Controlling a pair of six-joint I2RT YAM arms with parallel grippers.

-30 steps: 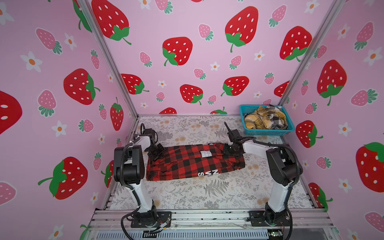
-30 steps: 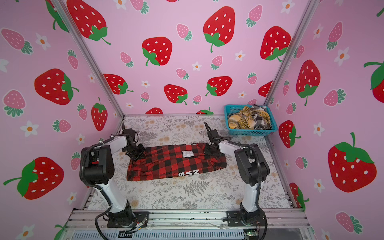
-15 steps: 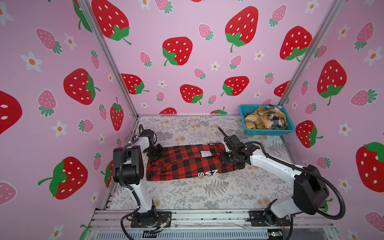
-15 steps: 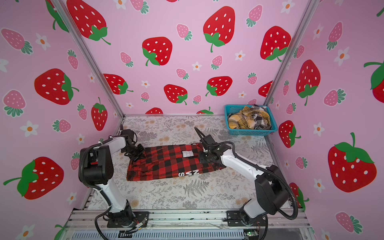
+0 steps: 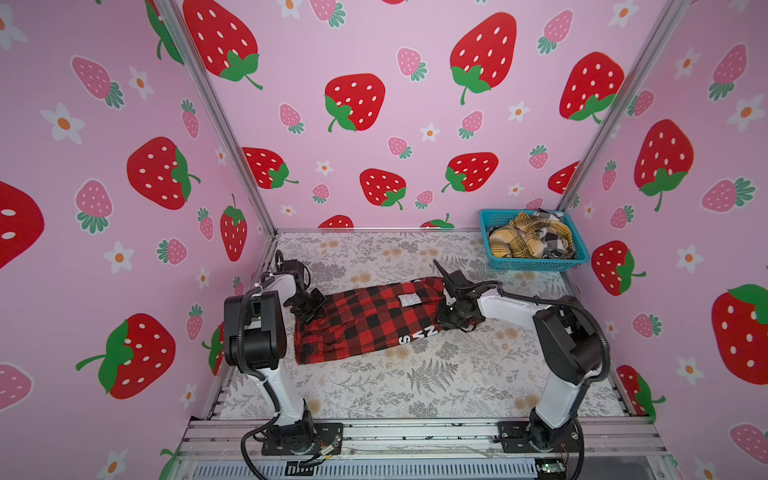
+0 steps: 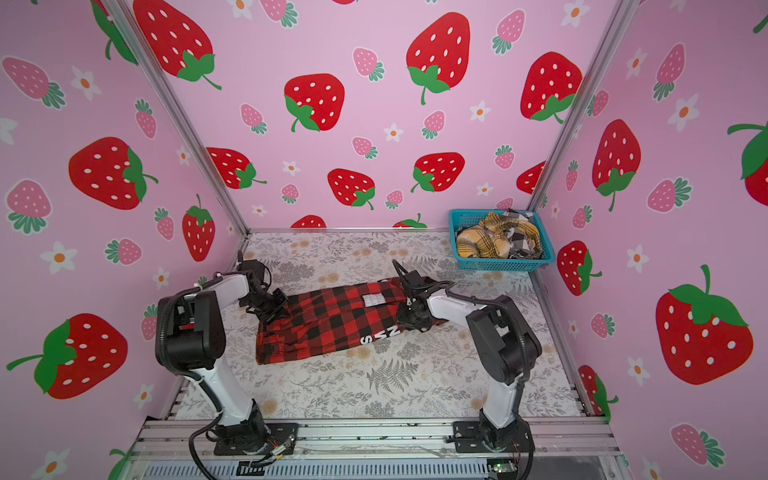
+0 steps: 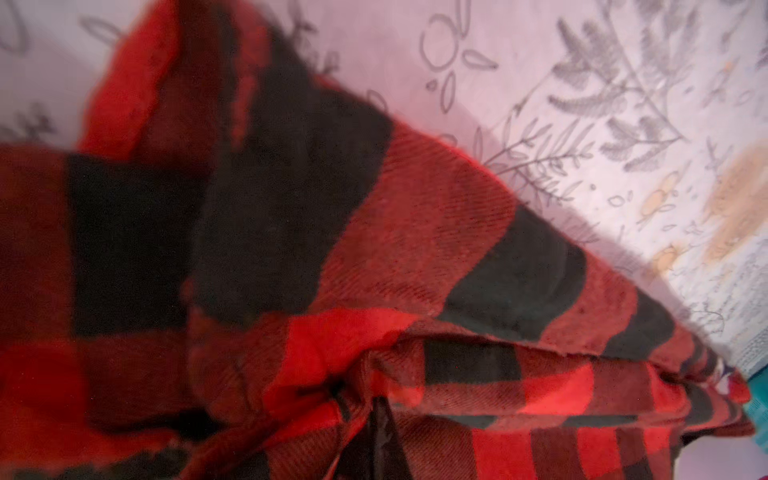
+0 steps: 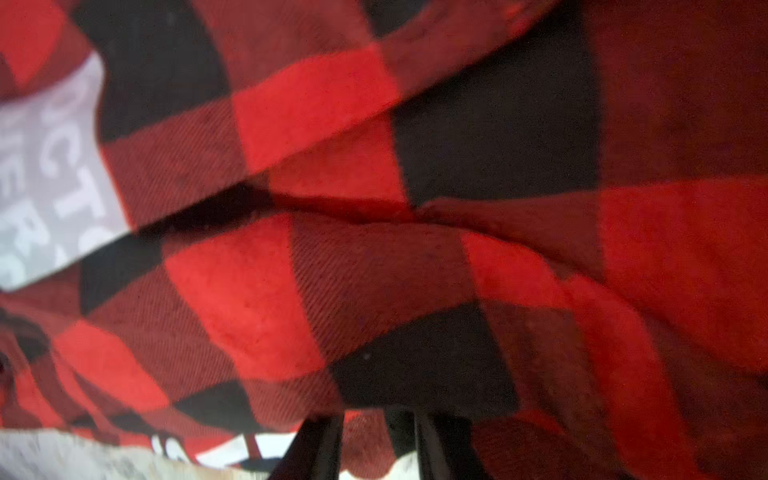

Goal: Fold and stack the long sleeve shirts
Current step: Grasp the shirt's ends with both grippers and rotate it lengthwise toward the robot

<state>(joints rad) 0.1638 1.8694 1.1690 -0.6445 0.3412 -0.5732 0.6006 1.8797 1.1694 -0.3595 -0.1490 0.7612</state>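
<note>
One red-black shirt (image 5: pixel 365 320), one basket (image 5: pixel 536 264); left fingers (image 7: pixel 376 440) pinch shirt; right fingers (image 8: pixel 320 449) part-open round cloth, grip unclear.

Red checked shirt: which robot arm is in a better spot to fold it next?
Left, probably. The left jaws are shut on a bunch of the shirt at its end, ready to lift it over. The right jaws straddle cloth near the white label, but a firm hold isn't clear.

left arm (image 5: pixel 286 399) white links, black joints | right arm (image 5: pixel 509 305) same | black ribbed cables (image 5: pixel 243 444) | black base plates (image 5: pixel 330 436)
</note>
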